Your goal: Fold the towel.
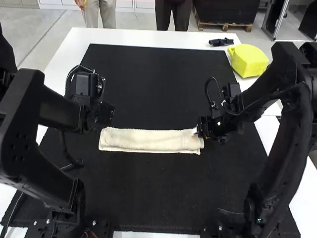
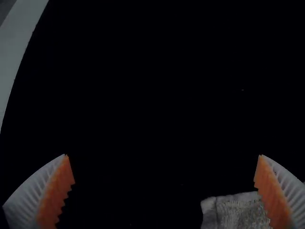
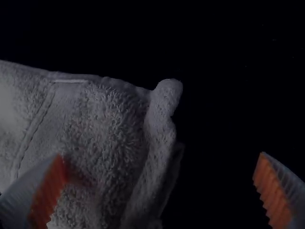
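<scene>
The cream towel (image 1: 151, 140) lies folded into a long narrow strip across the middle of the black mat. At its left end is my left gripper (image 1: 106, 119), just beyond the strip's far corner; in the left wrist view my left gripper (image 2: 164, 174) stands open, with a corner of the towel (image 2: 236, 210) by one finger. My right gripper (image 1: 200, 133) is at the strip's right end. In the right wrist view, my right gripper (image 3: 159, 171) is open above the towel's layered end (image 3: 105, 119), one finger over the cloth and the other over the mat.
The black mat (image 1: 158, 193) covers most of the white table (image 1: 74, 42). A yellow object (image 1: 247, 60) and a small black item (image 1: 221, 42) sit at the far right of the table.
</scene>
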### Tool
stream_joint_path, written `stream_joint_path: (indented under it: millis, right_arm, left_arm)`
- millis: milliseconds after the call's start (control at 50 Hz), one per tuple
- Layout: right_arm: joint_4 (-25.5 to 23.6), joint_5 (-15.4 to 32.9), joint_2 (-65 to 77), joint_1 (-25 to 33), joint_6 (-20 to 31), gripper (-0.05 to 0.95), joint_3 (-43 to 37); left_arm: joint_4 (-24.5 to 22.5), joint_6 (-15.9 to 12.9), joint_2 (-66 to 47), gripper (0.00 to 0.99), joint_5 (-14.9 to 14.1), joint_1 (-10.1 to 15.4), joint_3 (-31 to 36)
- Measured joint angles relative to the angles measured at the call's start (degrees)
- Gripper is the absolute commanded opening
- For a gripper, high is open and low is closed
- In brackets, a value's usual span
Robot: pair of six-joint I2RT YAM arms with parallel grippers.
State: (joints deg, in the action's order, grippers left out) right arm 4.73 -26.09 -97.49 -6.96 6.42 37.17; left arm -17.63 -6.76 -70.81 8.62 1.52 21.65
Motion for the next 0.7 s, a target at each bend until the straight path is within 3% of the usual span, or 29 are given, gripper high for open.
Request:
stream_joint_path:
  millis: [700]
  right_arm:
    - [-2.3,9.7,0.4,-5.7,2.3,0.91,1.2]
  left_arm:
    - [-0.2,0.0,0.0,0.885,0.0,0.0,0.0]
